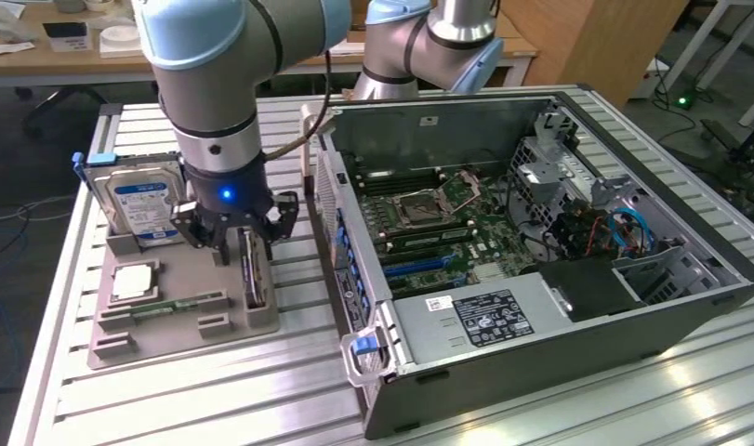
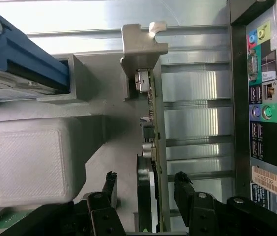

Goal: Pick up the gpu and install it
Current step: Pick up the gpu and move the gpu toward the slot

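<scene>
Fingers (image 2: 110, 191) of the end effector (image 2: 146, 184) are seen closest up in the wrist view. They're spread wide and nothing is pinched. The gpu (image 2: 155, 147) is straddled, with one finger on each side and a gap left at both faces, so no contact can be claimed.

The relation that matters: the gpu is found directly below and between the jaws. It's stood on its thin edge in a slot of the grey holder tray (image 1: 184, 339). Its long axis is laid along the gap between the fingers, crosswise to the closing direction, so the flat faces are presented to the pads.

In the exterior view the card is parked just beside the rear panel of the open computer case (image 1: 538, 232), on the exterior view's left of it. It's not been lifted or installed.

Head count, for what it's worth:
- one gpu
- one hard drive (image 1: 141, 200), stood upright at the tray's far end
- one green memory stick (image 1: 178, 304), stood on its long edge
- one pale square chip (image 1: 131, 281)
- one tray
- one case

Everything is carried on the slatted metal counter (image 1: 228, 400).
</scene>
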